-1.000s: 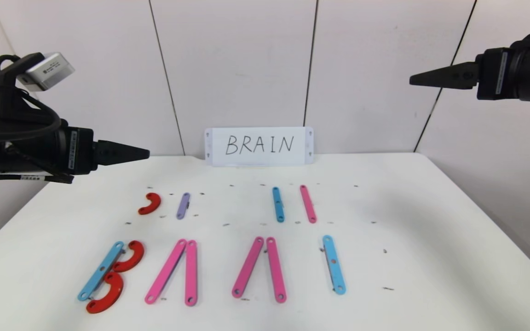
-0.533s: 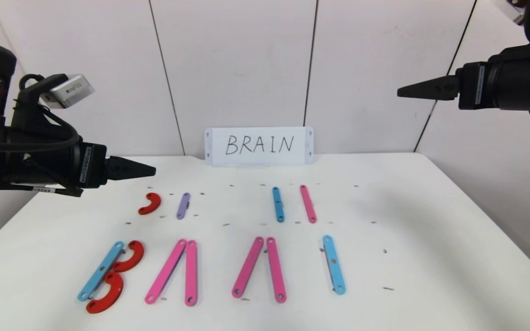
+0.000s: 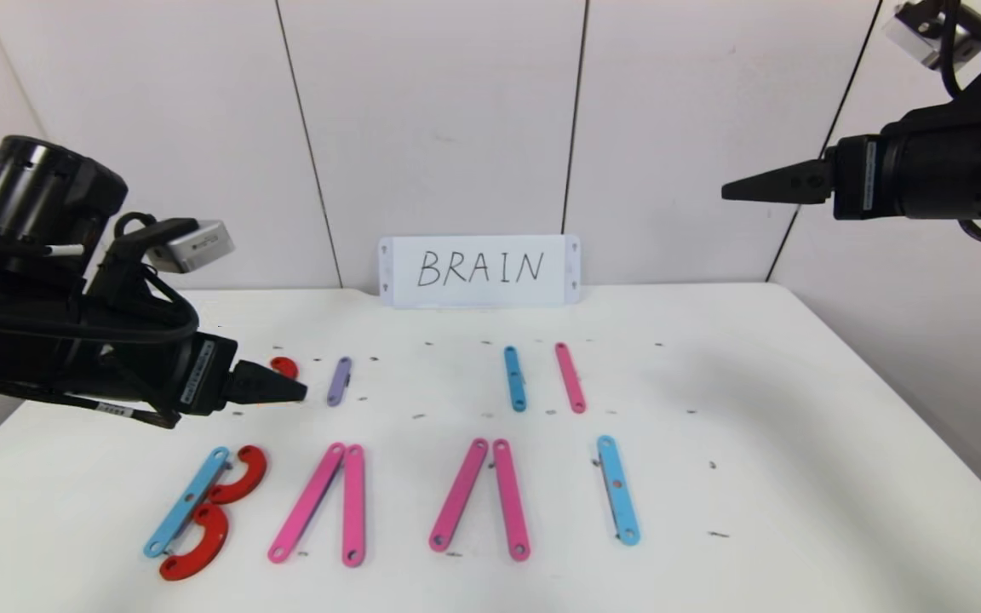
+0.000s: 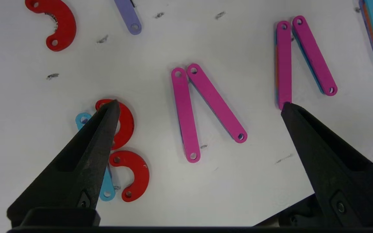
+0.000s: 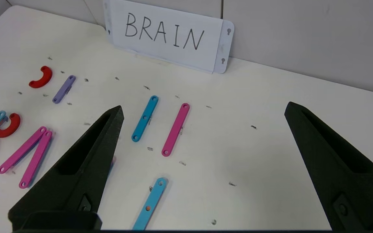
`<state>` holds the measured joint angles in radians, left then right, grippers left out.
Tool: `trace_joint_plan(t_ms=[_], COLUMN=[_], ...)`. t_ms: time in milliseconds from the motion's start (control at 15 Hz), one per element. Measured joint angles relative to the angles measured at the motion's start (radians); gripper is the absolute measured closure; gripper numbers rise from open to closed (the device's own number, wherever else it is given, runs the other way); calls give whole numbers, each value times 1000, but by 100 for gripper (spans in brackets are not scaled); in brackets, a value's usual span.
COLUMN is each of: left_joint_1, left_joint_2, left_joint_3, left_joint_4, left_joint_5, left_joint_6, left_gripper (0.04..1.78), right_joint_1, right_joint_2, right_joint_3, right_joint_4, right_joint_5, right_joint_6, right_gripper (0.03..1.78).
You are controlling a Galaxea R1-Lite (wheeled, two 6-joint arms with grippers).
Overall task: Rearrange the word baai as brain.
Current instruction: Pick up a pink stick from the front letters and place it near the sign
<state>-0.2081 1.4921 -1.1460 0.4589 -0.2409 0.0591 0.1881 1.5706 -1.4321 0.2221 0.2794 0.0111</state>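
Observation:
The word baai lies in the front row of the white table [image 3: 797, 426]. A light-blue bar [image 3: 186, 502] with two red curves [image 3: 239, 475] makes the B. Two pink bar pairs [image 3: 324, 502] [image 3: 482, 498] make the A's. A light-blue bar [image 3: 618, 489] makes the I. My left gripper [image 3: 299, 392] is open and empty, well above the table's left part, and covers part of a small red curve [image 3: 283, 367]. In the left wrist view [image 4: 199, 104] the first pink pair [image 4: 186, 113] shows between its fingers. My right gripper [image 3: 725, 194] is open and empty, high at the right.
Behind the word lie a purple bar [image 3: 339, 380], a blue bar [image 3: 514, 379] and a pink bar [image 3: 570, 377]. A white card with handwritten BRAIN [image 3: 479, 270] stands against the back wall. Small dark marks dot the table.
My left arm has come down and to the right, and its tip now covers part of the small red curve. My right arm has shifted slightly down and left. No piece moved.

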Motion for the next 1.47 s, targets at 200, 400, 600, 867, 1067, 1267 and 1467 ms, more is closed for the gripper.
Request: trace_joint_plan(t_ms=[200, 400, 600, 867, 1067, 1267, 1467], left_joint_1=[-25, -55, -78, -106, -119, -121, -122], left_joint_2=[48, 105, 148, 198, 229, 253, 279], left_joint_3=[39, 65, 81, 103, 116, 122, 127], left_joint_4=[-3, -5, -4, -6, -7, -7, -8], left_joint_5=[24, 96, 102, 103, 103, 105, 127], left_joint_6=[6, 1, -4, -4, -5, -3, 0], left_gripper=[7, 7, 7, 7, 7, 7, 7], right_joint_1=[1, 1, 2, 2, 2, 2, 2], right_joint_2=[3, 6, 12, 16, 20, 23, 26], right_joint_3=[-6, -7, -8, -11, -11, -12, -12], right_joint_4=[7, 7, 6, 7, 7, 7, 7], right_joint_5=[1, 1, 1, 1, 1, 1, 1], right_joint_6=[-2, -3, -4, -5, -5, -5, -4], right_gripper=[7, 7, 7, 7, 7, 7, 7])
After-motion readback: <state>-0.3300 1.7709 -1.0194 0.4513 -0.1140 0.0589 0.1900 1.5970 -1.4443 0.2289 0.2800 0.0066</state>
